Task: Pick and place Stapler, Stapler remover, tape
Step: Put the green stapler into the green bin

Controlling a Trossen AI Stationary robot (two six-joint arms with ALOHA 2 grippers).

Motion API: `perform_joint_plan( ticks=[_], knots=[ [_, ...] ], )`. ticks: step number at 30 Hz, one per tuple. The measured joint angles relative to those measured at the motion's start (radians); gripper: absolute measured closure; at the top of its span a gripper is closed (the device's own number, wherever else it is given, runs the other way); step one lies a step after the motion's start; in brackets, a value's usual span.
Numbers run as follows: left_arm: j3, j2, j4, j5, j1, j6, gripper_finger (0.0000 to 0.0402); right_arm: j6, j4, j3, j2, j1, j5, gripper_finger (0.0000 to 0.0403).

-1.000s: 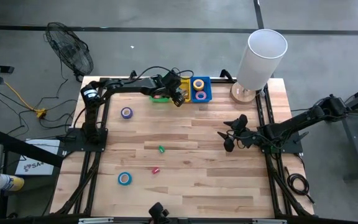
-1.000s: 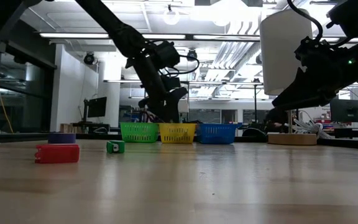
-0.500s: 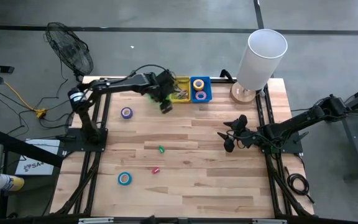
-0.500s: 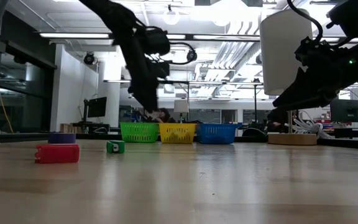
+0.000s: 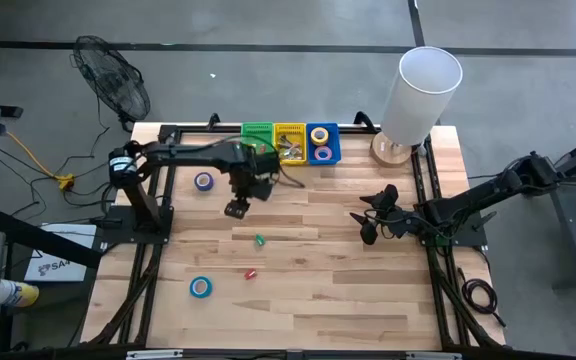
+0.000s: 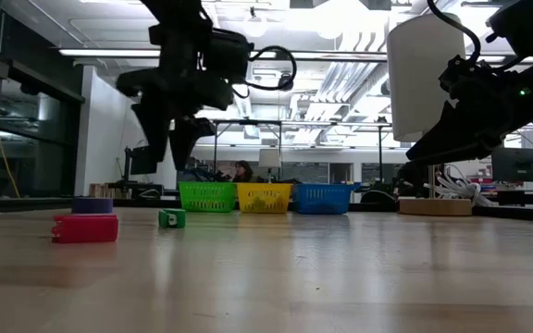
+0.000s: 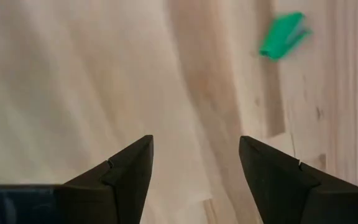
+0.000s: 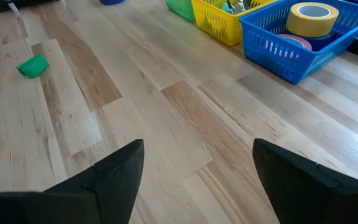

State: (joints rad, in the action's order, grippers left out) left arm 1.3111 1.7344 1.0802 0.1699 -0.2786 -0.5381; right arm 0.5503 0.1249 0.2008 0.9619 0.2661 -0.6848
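High view: the left arm reaches from its post at the table's left edge toward the middle, and the left gripper (image 5: 236, 208) hangs above bare boards just in front of the baskets, its fingers (image 7: 126, 171) spread apart with nothing between them. The right arm waits at the table's right side, where the right gripper (image 5: 369, 226) also stands wide and empty over the wood. Along the far edge three baskets sit side by side: a green basket (image 5: 257, 131), a yellow basket (image 5: 290, 132) and a blue basket (image 5: 337, 144). The blue one holds two tape rolls (image 5: 319, 135), one yellow and one purple. Two more rolls lie loose on the table: a purple roll (image 5: 203, 181) beside the left arm, and a blue roll (image 5: 200, 287) near the front left. A small green stapler (image 5: 259, 240) lies just past the left gripper, with a small red stapler (image 5: 251, 272) nearer the front. A white cylinder (image 5: 420, 94) stands at the far right corner, clear of both arms.
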Motion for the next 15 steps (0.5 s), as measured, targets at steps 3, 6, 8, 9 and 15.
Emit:
perform_joint_plan(
  ticks=[3, 6, 8, 9, 15],
  knots=[
    [-0.032, 0.000, -0.012, -0.001, 0.049, -0.040, 0.0168, 0.002, 0.000, 0.000, 0.000, 0.000, 0.000, 0.0111],
    [-0.057, 0.000, -0.042, -0.002, 0.095, -0.044, 0.0168, 0.002, 0.000, 0.000, 0.000, 0.000, 0.000, 0.0111],
    [-0.074, 0.000, -0.070, -0.005, 0.123, -0.044, 0.0168, 0.002, 0.000, 0.000, 0.000, 0.000, 0.000, 0.0111],
    [-0.080, 0.000, -0.089, -0.005, 0.137, -0.045, 0.0168, 0.002, 0.000, 0.000, 0.000, 0.000, 0.000, 0.0111],
    [-0.123, 0.000, -0.237, -0.005, 0.217, -0.103, 0.0168, 0.002, 0.000, 0.000, 0.000, 0.000, 0.000, 0.0111]
  ],
)
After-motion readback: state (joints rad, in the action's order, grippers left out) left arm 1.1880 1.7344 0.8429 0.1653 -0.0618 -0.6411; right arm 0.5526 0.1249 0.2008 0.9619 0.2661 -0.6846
